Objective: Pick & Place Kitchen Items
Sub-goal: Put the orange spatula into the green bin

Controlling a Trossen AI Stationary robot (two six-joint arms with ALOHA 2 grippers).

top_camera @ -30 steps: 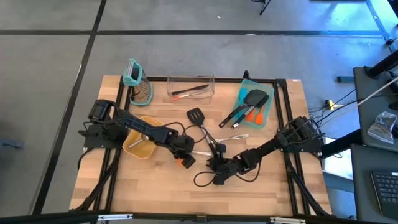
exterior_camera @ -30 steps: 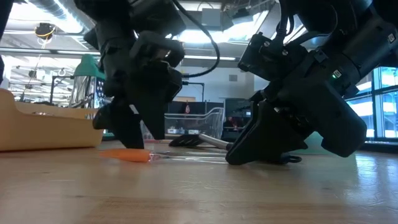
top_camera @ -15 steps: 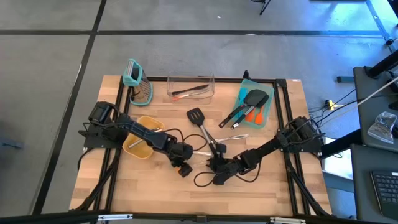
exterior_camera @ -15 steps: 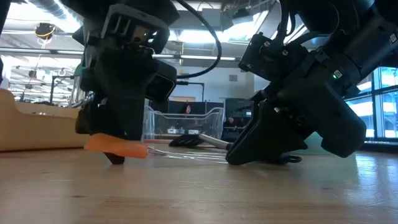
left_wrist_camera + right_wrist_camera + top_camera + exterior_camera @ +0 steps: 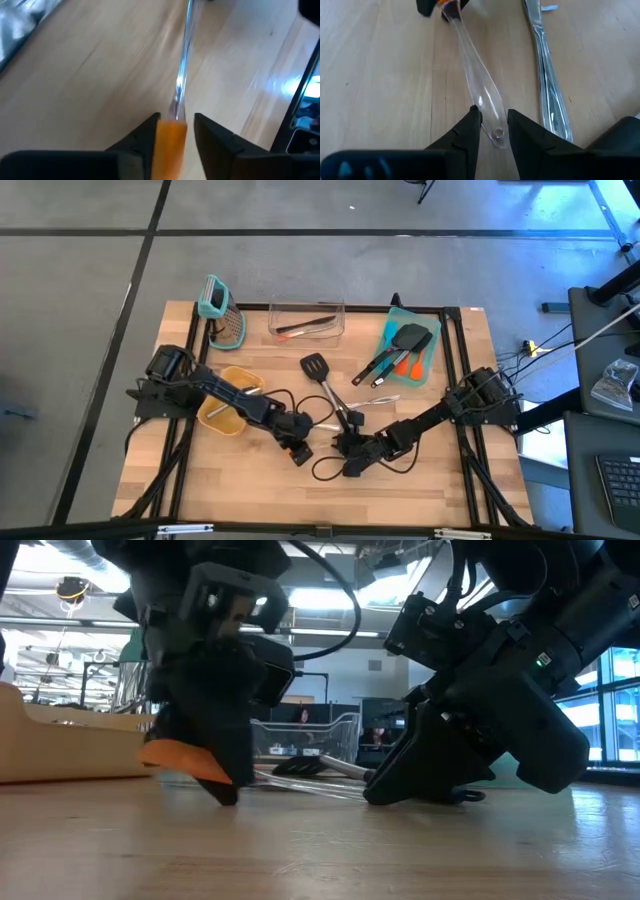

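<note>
An orange spatula with a clear handle (image 5: 470, 50) lies near the table's middle, between my two grippers. My left gripper (image 5: 176, 120) is shut on its orange head (image 5: 171, 142). My right gripper (image 5: 494, 112) is shut on the handle's free end. In the high view, the left gripper (image 5: 294, 450) stands left of the right gripper (image 5: 348, 452). Other kitchen items lie around: a black slotted turner (image 5: 314, 365) and thin metal pieces (image 5: 375, 400) rest flat on the wood. My left gripper pinches the spatula's orange head (image 5: 172, 131) between its two fingers, which lie along the spatula and slant down from the table's left. The head (image 5: 178, 754) stands a little above the wood. My right gripper pinches the wide free end (image 5: 495, 131) of the clear handle between its two fingers. They come low from the table's right and lie along the handle. That end stays low by the table.
A tan bowl (image 5: 226, 406) sits under the left arm. At the far edge are a teal grater (image 5: 216, 305), a clear bin (image 5: 306, 320) and a teal tray (image 5: 432, 355) holding utensils. A silver handle (image 5: 545, 80) lies beside the clear one. A black cable (image 5: 330, 471) loops near the grippers.
My left gripper has moved a little toward the table's near edge and right, come down over the orange head and taken hold of it. The head, flat on the wood before, now stands slightly raised. The handle's far end stays in my right gripper.
</note>
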